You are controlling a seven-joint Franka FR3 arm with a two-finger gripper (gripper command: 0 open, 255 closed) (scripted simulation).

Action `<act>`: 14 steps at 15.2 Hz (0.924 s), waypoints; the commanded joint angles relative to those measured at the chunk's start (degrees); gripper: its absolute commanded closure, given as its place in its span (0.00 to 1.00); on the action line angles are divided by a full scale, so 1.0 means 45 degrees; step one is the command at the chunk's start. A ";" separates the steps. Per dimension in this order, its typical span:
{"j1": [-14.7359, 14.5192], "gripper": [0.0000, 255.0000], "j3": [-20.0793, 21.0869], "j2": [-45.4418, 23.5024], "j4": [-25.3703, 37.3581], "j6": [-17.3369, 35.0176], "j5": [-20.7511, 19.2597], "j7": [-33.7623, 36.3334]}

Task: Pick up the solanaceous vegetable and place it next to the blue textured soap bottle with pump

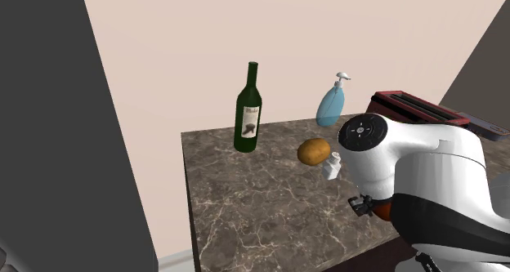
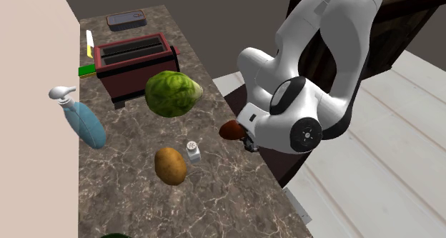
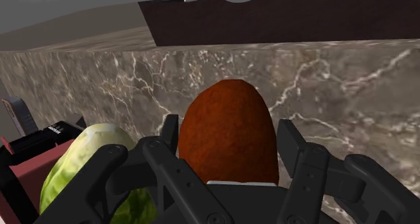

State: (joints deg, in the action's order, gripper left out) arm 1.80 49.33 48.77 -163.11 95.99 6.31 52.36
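Note:
An egg-shaped red-brown vegetable stands deep between the fingers of my gripper, which is shut on it, one black finger pressed against each side. From the second exterior view this vegetable is at the marble counter's edge, right by my gripper under the white arm. Whether it rests on the counter I cannot tell. A tan potato lies mid-counter. The blue pump soap bottle stands by the wall.
A green cabbage sits close beside the gripper, with a dark red toaster behind it. A small white shaker stands by the tan potato. A green wine bottle stands further along the marble counter.

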 commanded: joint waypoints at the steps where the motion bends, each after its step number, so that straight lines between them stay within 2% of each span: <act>1: -0.0041 1.00 -0.0238 0.0230 0.0201 -0.0405 -0.0141 -0.0169; 14: -0.0063 1.00 -0.1571 0.1272 0.1672 -0.2686 -0.1131 -0.1189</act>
State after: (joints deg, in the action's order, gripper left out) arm 1.54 42.70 54.16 -156.15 84.76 1.56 47.36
